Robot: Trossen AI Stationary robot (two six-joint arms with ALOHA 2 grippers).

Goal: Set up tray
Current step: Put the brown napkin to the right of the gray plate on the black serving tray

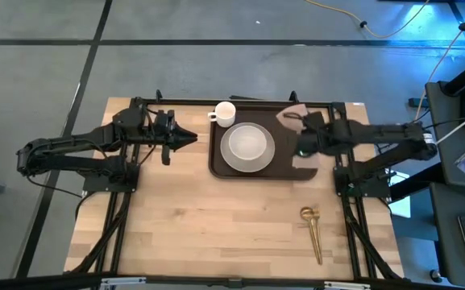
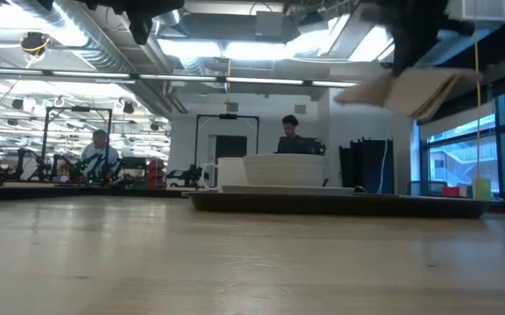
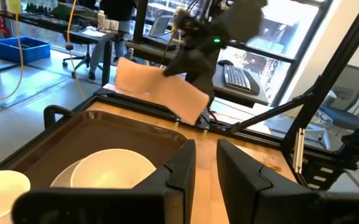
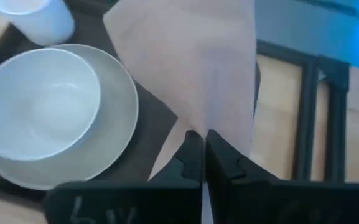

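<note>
The dark brown tray [image 1: 217,161] lies at the table's far middle. On it sit a white plate [image 1: 230,162] carrying a white bowl [image 1: 248,143], and a white cup [image 1: 225,113] stands at its far left corner. My right gripper [image 1: 301,138] hovers over the tray's right end, shut on the pinkish-tan napkin [image 4: 198,62], which floats above the tray in the low view [image 2: 414,90]. My left gripper [image 3: 205,152] waits just left of the tray, pointing at it, its fingers a narrow gap apart and touching nothing. My right gripper pinches the napkin between its two shut fingers [image 4: 191,152], a little way in from one edge [image 4: 199,124]. It comes from the table's right, slanting down. The napkin is lifted clear of the tray, tilted and spreading away from the fingertips. I cannot tell whether it is one layer or several.
Gold cutlery [image 1: 313,232] lies on the bare wood near the right front of the table. The black frame rail [image 1: 256,101] runs along the far edge behind the tray. Bare wood spans the near half. People sit in the room beyond [image 2: 291,136].
</note>
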